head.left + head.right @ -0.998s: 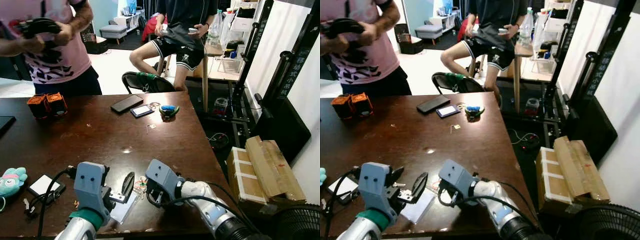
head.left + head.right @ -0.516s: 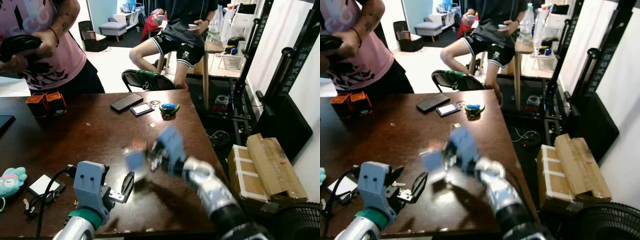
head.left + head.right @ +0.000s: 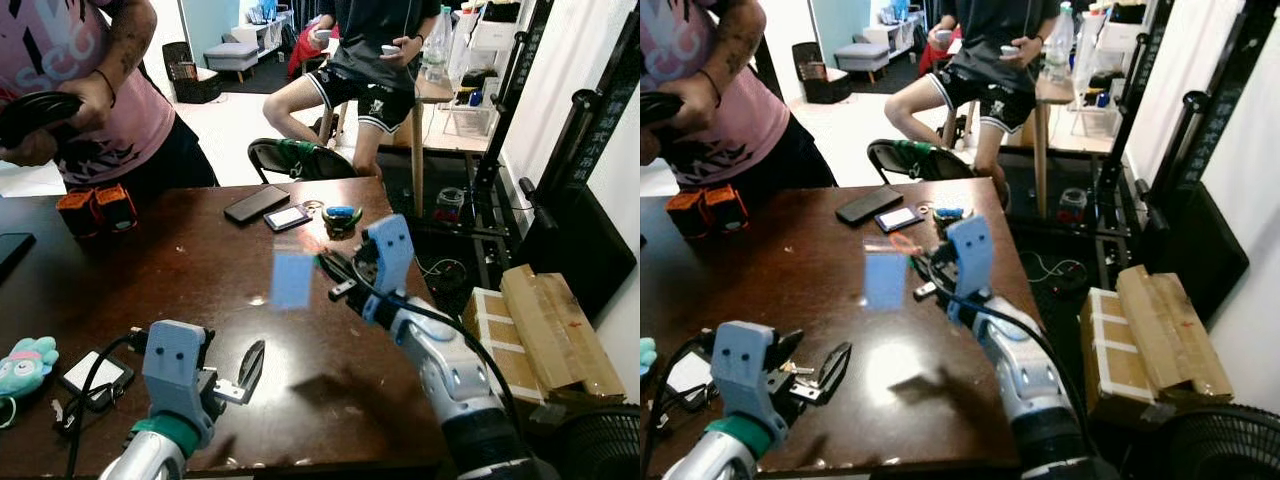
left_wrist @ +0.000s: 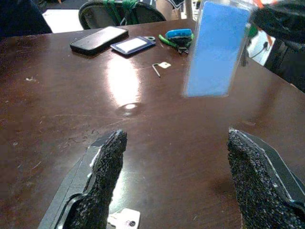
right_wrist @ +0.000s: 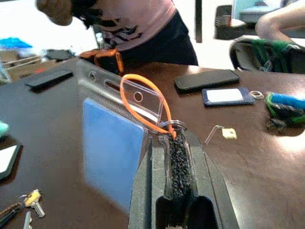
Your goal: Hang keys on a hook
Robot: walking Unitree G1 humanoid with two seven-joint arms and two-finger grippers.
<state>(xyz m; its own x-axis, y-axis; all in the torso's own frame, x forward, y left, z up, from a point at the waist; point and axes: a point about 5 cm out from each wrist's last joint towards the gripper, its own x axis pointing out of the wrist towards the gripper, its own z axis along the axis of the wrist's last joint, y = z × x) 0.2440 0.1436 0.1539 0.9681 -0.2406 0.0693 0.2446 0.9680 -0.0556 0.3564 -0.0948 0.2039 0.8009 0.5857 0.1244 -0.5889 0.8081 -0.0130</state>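
1. Right gripper (image 3: 335, 275) is raised above the middle of the dark wooden table (image 3: 180, 270), its two black fingers (image 5: 177, 157) pressed together on a metal key ring (image 5: 172, 125)
2. From that ring an orange loop (image 5: 143, 102) runs through a clear card sleeve (image 3: 293, 279) holding a blue card – the sleeve hangs in the air just beside the fingertips, on the robot's left of them, clear of the tabletop
3. Left gripper (image 4: 176, 176) is also raised, near the table's near edge, its fingers spread wide apart with bare wood between them; the card sleeve hangs beyond them
4. A small brass-coloured key (image 4: 125, 219) lies on the table below the left gripper, and in the right wrist view a key (image 5: 31, 199) lies on the wood below the lifted sleeve
5. Farther back on the table lie a black phone (image 3: 255, 204), a badge holder (image 3: 288, 217), a blue and green bundle (image 3: 342, 217) and a little metal pin with a tag (image 4: 159, 67)
6. Two orange blocks (image 3: 95, 208) stand near the far left – a person in a pink shirt (image 3: 90, 90) stands behind them, and another person (image 3: 375, 60) sits beyond the table
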